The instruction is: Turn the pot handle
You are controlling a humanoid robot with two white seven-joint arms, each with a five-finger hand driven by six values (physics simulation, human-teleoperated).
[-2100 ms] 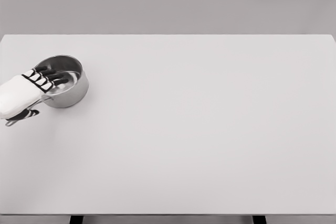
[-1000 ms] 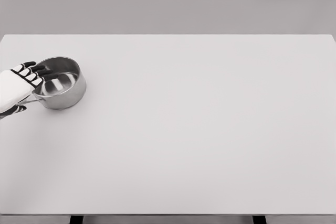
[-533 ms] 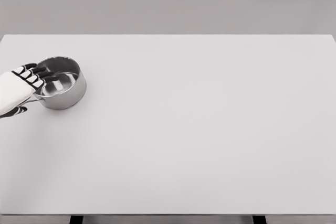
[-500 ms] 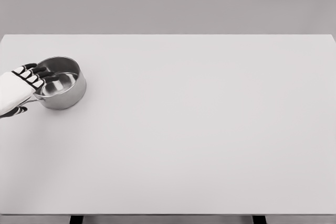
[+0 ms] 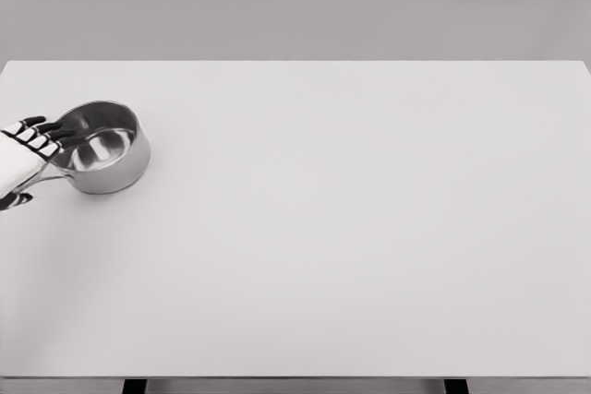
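Left hand [image 5: 20, 161] entering at far left edge, white back facing up, mostly cut off by frame border. Dark-tipped fingers [image 5: 48, 128] reaching out flat over near-left rim of pot, spread slightly, not curling around anything visible. Thumb showing as dark tip below palm, near where handle passes under. Hard telling whether palm is pressing on handle beneath; contact hidden by hand itself. Reading as relaxed and apart, gripping nothing that can be seen.

Then, largest down:

Tabletop [image 5: 351, 228] filling nearly whole view, pale grey-white, flat, far edge running straight across upper part of frame, near edge just showing at bottom. Plain grey wall behind.

Two dark table legs [image 5: 135, 386] peeking below near edge, one left of centre, one right.

Pot [image 5: 103, 147] sitting upright on tabletop at far left, closer to far edge than near one, well apart from everything but hand. Shiny steel, round, shallow, open top, inside bare and reflecting light. Soft shadow pooling along its lower side.

Pot handle [image 5: 57, 174] sticking out from lower-left wall of pot, thin and metallic, pointing toward left frame edge and slightly toward viewer. Only short stub showing before disappearing under hand.

Right arm not showing anywhere in view.
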